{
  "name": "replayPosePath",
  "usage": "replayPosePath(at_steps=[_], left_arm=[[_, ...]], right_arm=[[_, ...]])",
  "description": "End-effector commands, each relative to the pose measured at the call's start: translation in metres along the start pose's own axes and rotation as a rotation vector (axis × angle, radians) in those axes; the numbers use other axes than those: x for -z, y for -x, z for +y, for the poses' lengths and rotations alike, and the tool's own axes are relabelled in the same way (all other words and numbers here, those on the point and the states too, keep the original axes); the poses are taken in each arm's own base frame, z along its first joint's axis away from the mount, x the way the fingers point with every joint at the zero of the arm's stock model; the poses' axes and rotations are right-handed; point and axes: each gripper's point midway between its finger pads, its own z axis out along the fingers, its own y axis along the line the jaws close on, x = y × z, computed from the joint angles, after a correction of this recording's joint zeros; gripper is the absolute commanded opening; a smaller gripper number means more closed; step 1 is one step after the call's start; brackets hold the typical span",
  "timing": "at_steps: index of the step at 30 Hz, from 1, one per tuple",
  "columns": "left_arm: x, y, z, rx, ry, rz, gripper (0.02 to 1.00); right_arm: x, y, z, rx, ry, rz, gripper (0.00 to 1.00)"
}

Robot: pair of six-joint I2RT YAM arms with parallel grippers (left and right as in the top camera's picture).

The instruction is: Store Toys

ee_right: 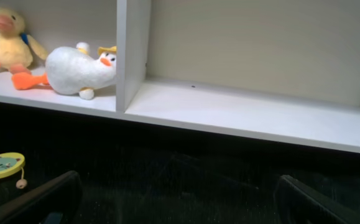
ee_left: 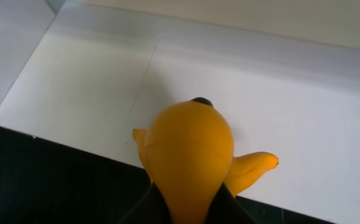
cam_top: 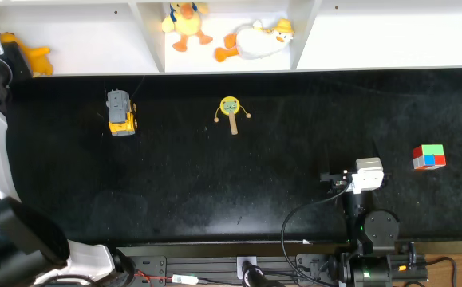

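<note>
Gripping the orange toy (ee_left: 189, 155) by its nearer end, the left pincer (ee_left: 189, 208) was closed on it, its dark fingers (ee_left: 235, 211) pressed to either side of the rounded body at the bottom middle of the left wrist view. The toy hung at the front lip of the white shelf (ee_left: 92, 87), most of its bulk over the shelf floor and its gripped end over the black desk (ee_left: 36, 180). Whether it rested on the shelf floor could not be told. In the top view it showed at the upper left, in the leftmost compartment. The right pincer (ee_right: 180, 205) stood wide open with nothing in it, low at the right of the top view. A yellow truck (cam_top: 120, 112), a rattle (cam_top: 231, 110) and a coloured cube (cam_top: 428, 157) lay on the desk, well apart. A plush duck (cam_top: 185, 22) and a white plush bird (cam_top: 254, 40) sat in the middle compartment. The likely trouble was a release this close to the lip: the rounded body could roll or tip forward and drop back onto the desk. Its jutting wing might also catch a finger as the pincer drew away, dragging the toy out.
</note>
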Motion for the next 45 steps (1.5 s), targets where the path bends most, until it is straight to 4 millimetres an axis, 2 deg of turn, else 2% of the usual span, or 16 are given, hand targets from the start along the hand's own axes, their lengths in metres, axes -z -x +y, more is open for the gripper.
replayPosePath(at_steps=[1,13,16,19,22,23,27,29,32,36,40,45], left_arm=[[-0.004,0.015,0.003,0.003,0.014,-0.043,0.038],[-0.021,0.015,-0.008,-0.007,0.005,-0.049,0.053],[-0.026,0.014,-0.011,-0.012,0.001,-0.05,0.084],[-0.03,0.012,-0.013,-0.013,-0.003,-0.043,0.183],[-0.034,0.011,-0.013,-0.014,-0.003,-0.043,0.198],[-0.034,0.012,-0.013,-0.015,-0.004,-0.046,0.257],[-0.034,0.016,-0.014,-0.018,-0.004,-0.063,0.373],[-0.034,0.017,-0.014,-0.019,-0.003,-0.068,0.59],[-0.033,0.017,-0.014,-0.018,-0.003,-0.067,0.794],[-0.029,0.015,-0.015,-0.018,-0.004,-0.054,0.899],[-0.016,0.013,-0.012,-0.016,0.022,-0.033,0.998],[0.012,0.017,-0.01,-0.035,0.047,-0.045,0.998]], right_arm=[[0.0,-0.004,0.0,-0.004,-0.004,0.003,0.996],[0.0,-0.004,0.0,-0.004,-0.005,0.003,0.996],[0.0,-0.004,0.0,-0.004,-0.005,0.003,0.996],[0.0,-0.004,0.0,-0.004,-0.004,0.003,0.996],[0.0,-0.004,0.0,-0.004,-0.005,0.003,0.996],[0.0,-0.004,0.0,-0.004,-0.004,0.003,0.996],[0.0,-0.004,0.0,-0.004,-0.005,0.003,0.996],[0.0,-0.004,0.0,-0.004,-0.004,0.003,0.993],[0.0,-0.004,0.0,-0.004,-0.004,0.003,0.996],[0.0,-0.004,0.0,-0.004,-0.005,0.003,0.993],[0.0,-0.004,0.0,-0.004,-0.004,0.003,0.996],[0.0,-0.004,0.0,-0.004,-0.004,0.003,0.996]])
